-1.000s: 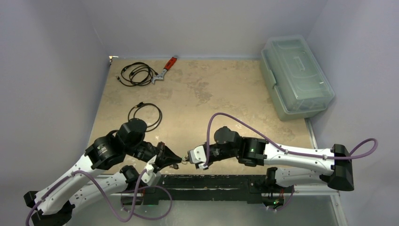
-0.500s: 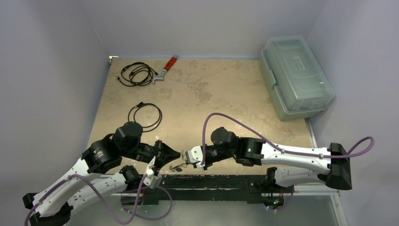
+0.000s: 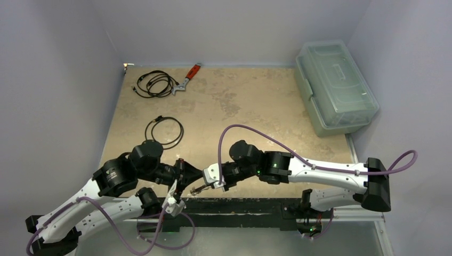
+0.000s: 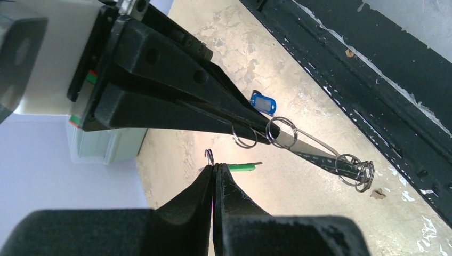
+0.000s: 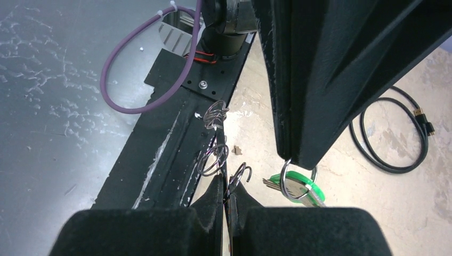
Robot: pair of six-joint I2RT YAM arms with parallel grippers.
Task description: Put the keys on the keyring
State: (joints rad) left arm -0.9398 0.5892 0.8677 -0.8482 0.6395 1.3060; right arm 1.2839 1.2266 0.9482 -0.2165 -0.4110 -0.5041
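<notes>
Just at its own fingertips, the left gripper (image 4: 216, 173) is clamped tight on the small split ring of the green key (image 4: 242, 167), whose tag sticks out sideways, edge-on. Slightly beyond and above, the right gripper (image 5: 226, 184) is closed on the thin wire of the keyring (image 5: 216, 154). The wire's long axis runs straight out from the right fingertips, across the line of the left fingers. The key's ring hangs just beside the right fingertips, not touching the wire. Threading looks like the left arm's job, since it carries the key, though I cannot tell where the wire opens. Three small rings (image 4: 281, 132) or clusters sit along the wire. Farther off, one blue key (image 4: 263, 102) lies on the table (image 4: 224, 32). That makes two keys in view, and no third shows.
</notes>
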